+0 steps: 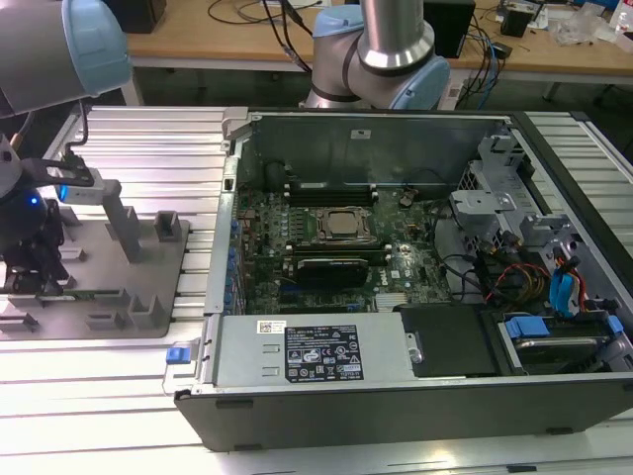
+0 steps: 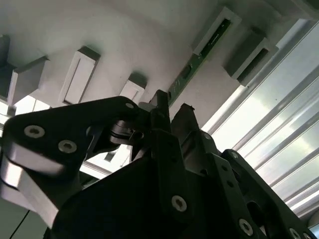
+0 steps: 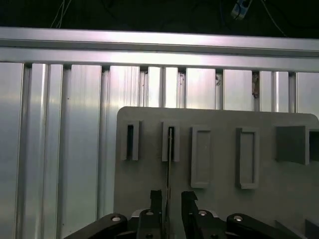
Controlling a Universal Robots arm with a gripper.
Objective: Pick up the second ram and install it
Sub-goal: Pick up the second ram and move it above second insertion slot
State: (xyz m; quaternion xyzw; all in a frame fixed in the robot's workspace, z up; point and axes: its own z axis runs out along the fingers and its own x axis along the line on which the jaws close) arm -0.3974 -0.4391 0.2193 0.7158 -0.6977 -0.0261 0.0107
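a ribbed metal table (image 1: 138, 139) carries an open computer case (image 1: 297, 356) and, at the exterior view's left, a grey fixture plate (image 1: 89, 262). over it the fingers (image 3: 156, 199) stand apart, straddling the second ram (image 2: 191, 70), on edge in its slot.

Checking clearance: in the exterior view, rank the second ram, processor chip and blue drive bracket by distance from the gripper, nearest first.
1. second ram, on the grey fixture, at the gripper.
2. processor chip, middle of the case.
3. blue drive bracket, the exterior view's right.
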